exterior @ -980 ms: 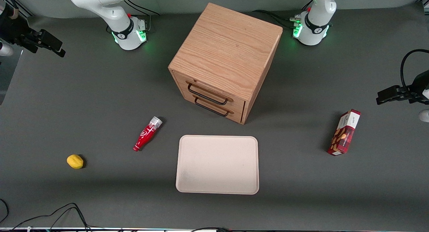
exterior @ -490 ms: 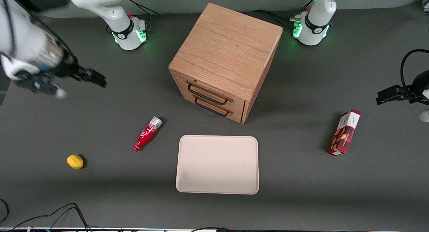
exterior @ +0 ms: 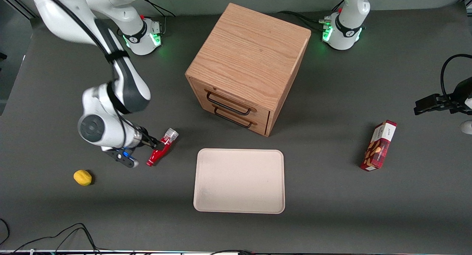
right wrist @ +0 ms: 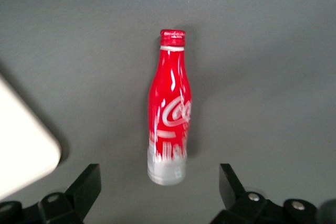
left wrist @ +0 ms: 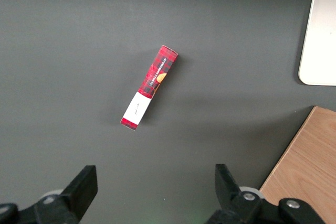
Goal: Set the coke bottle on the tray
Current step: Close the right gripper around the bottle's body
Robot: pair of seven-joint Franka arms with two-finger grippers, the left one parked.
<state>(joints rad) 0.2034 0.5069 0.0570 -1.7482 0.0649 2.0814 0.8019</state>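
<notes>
Coke bottle lies flat on the counter beside the tray, long axis running between the end effector's wide-spread fingers, directly beneath it.

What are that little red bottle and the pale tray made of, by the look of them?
Bottle: probably glossy metal or plastic, with bright streaky highlights and a silvery base. Tray: matte cream, likely plastic or moulded fibre, no shine. The tool hangs open over the bottle.
</notes>
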